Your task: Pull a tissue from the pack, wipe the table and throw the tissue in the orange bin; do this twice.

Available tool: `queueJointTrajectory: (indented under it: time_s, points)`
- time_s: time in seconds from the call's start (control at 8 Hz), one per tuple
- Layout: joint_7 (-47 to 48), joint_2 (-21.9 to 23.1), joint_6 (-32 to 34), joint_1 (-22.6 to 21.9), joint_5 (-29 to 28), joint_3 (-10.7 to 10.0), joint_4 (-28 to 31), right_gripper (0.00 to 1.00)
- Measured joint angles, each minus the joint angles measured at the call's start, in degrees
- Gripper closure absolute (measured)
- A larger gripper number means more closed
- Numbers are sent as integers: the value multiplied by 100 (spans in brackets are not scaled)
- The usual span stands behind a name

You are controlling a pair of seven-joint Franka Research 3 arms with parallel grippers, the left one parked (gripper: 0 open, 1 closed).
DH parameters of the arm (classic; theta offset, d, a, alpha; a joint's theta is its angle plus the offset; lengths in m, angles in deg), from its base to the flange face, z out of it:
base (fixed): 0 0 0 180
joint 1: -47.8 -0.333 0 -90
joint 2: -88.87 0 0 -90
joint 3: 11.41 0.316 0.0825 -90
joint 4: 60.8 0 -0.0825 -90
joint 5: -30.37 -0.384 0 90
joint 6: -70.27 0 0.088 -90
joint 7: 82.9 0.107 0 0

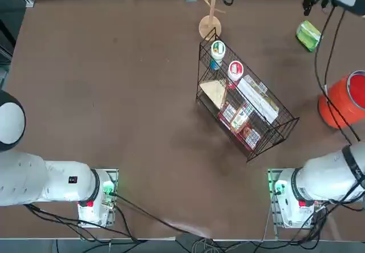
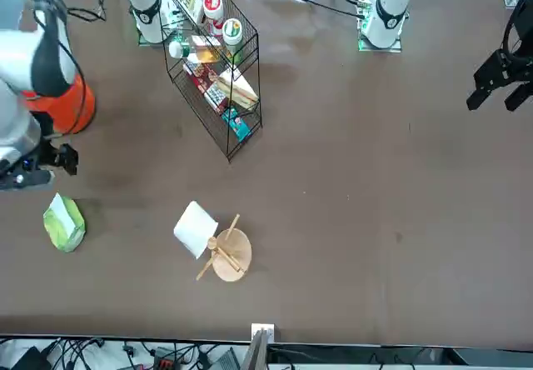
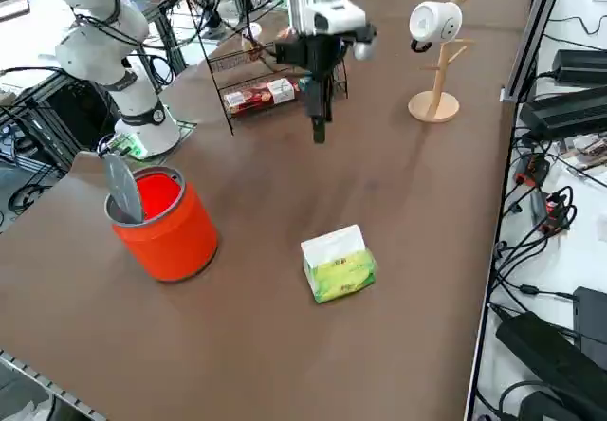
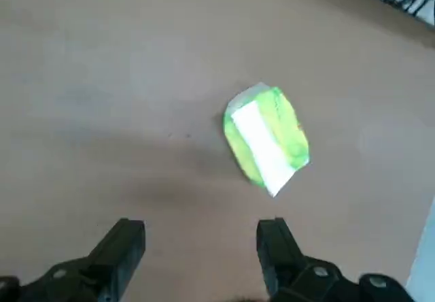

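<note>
tool (image 4: 200, 247) released, fingers spread, nothing held, hovering above the tabletop (image 1: 114, 93) near the green pack (image 4: 266, 138). pack lies flat, white patch up, well apart from the orange bin (image 3: 166, 217). judgement: centre over the patch, descend, pinch only tissue.

Table (image 1: 114, 93): matte dark brown, uniform, filling most of the top view. Pack (image 4: 266, 141): bright green with a white patch on its top face, centre-right of the wrist view. Orange bin (image 3: 169, 222): bright orange-red wall, grey rim and flap, lower left of the side view. Right gripper (image 4: 200, 254): black fingers set apart, at the bottom edge of the wrist view. Wire rack (image 1: 245, 116): black, centre-right of the top view, holding red-and-white packets. Mug stand (image 3: 436, 70): pale wood, carrying a white mug (image 3: 432, 21), upper right of the side view
</note>
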Motion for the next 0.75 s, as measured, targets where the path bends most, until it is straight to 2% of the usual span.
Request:
queueJointTrajectory:
  time_s: [0.38,0.62,0.75]
  points:
    - [-760,-703,-1153,502,991,-28,219,0]
    - [-802,-1077,-1416,636,1805,-28,219,3]
    - [-801,-1219,-1537,653,1963,-28,217,4]
